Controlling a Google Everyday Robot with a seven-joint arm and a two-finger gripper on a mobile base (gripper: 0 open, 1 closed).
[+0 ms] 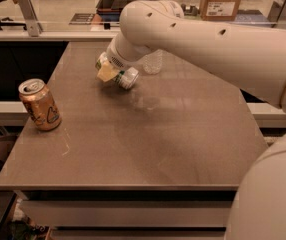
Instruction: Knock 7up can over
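The 7up can (126, 77) is white and green with a silver end. It lies tipped on its side on the grey table (163, 144), at the far middle-left, with the silver end pointing toward the front right. My gripper (108, 70) is right at the can, over its left part, at the end of the big white arm that reaches in from the right. The arm's wrist hides part of the can.
An orange-gold can (39, 104) stands upright near the table's left edge. A clear plastic bottle (153, 62) stands behind the arm at the far middle. A rail and a drop border the table's left and far sides.
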